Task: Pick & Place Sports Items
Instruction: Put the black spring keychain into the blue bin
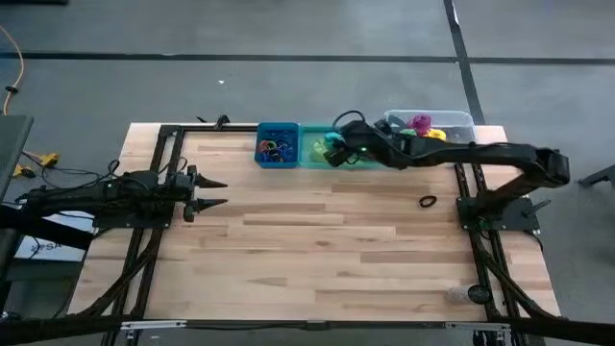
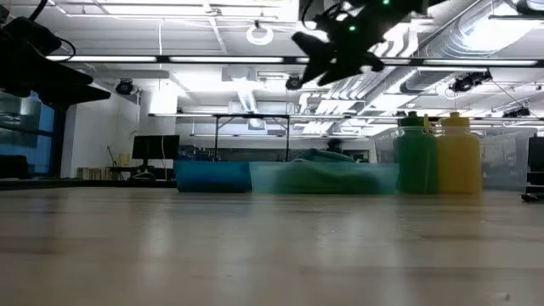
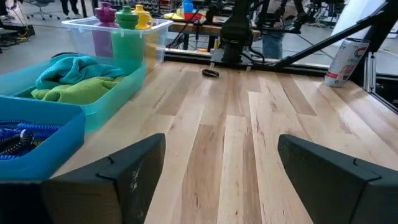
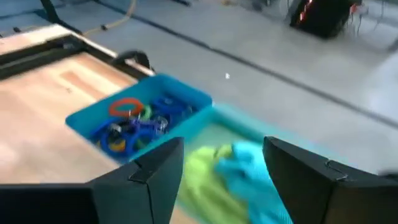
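the desk (image 1: 317,240) is pale wood planks with visible grain. three rectangular plastic bins sit in a row along its far edge: a blue bin (image 1: 277,144), a translucent green bin (image 1: 322,146) touching it, and a clear bin (image 1: 452,120) toward the far right corner.

the blue bin holds a tangle of little rubbery rings (image 4: 134,121), blue, orange and green. in the green bin lie two soft crumpled cloths, a teal cloth (image 3: 71,65) partly on top of a lime cloth (image 3: 74,88). the clear bin holds small smooth plastic bottles standing upright: a purple bottle (image 3: 104,12), a green bottle (image 3: 126,17) and a yellow bottle (image 3: 143,17).

the right hand (image 1: 336,146) hangs above the green bin, its two dark fingers parted with nothing between them, the cloths just beneath.

the left hand (image 1: 213,192) waits low near the desk's left edge, fingers spread wide and empty.

one dark ring (image 1: 428,201) lies alone on the bare wood near the right edge.

a can (image 3: 344,62) stands by the near right corner.
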You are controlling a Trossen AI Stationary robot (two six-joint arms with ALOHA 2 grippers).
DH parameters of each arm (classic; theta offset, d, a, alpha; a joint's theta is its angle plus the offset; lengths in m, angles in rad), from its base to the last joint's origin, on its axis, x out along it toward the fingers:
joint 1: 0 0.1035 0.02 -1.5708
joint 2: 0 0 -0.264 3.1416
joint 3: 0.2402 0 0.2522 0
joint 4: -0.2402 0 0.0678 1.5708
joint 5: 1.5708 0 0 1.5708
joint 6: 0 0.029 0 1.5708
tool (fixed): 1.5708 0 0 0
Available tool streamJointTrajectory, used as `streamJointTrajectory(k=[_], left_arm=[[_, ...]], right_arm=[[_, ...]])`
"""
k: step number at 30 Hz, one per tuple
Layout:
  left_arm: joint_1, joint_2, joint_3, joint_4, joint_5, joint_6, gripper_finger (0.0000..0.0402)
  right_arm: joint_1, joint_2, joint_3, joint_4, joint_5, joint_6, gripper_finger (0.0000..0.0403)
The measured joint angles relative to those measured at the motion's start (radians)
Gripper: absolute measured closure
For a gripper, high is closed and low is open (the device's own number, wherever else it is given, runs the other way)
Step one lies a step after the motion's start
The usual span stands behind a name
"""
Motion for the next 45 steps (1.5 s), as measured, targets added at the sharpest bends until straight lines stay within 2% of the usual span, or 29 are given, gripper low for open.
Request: streamJointTrajectory(k=[6, 10, 18, 23, 29, 36, 45], left_arm=[[0.0, 0.0, 0.0, 0.0, 0.0, 0.0, 0.0148], [0.0, 0.0, 0.0, 0.0, 0.0, 0.0, 0.0148], [0.0, 0.0, 0.0, 0.0, 0.0, 0.0, 0.0148], [0.0, 0.0, 0.0, 0.0, 0.0, 0.0, 0.0148], [0.0, 0.0, 0.0, 0.0, 0.0, 0.0, 0.0148], [0.0, 0.0, 0.0, 0.0, 0.0, 0.0, 0.0148], [0.0, 0.0, 0.0, 0.0, 0.0, 0.0, 0.0148]], right_arm=[[0.022, -0.071, 0.0, -0.256, -0.017, 0.156, 0.0228], [0.054, -0.13, 0.0, -0.444, -0.082, 0.199, 0.0228], [0.119, -0.223, 0.002, -0.795, -0.316, 0.187, 0.0228], [0.14, -0.241, 0.002, -0.964, -0.497, 0.01, 0.0228], [0.162, -0.241, 0.002, -1.078, -0.593, -0.255, 0.0228], [0.163, -0.241, -0.025, -1.09, -0.685, -0.503, 0.0228], [0.163, -0.313, -0.238, -0.979, -0.712, -0.675, 0.0228]])
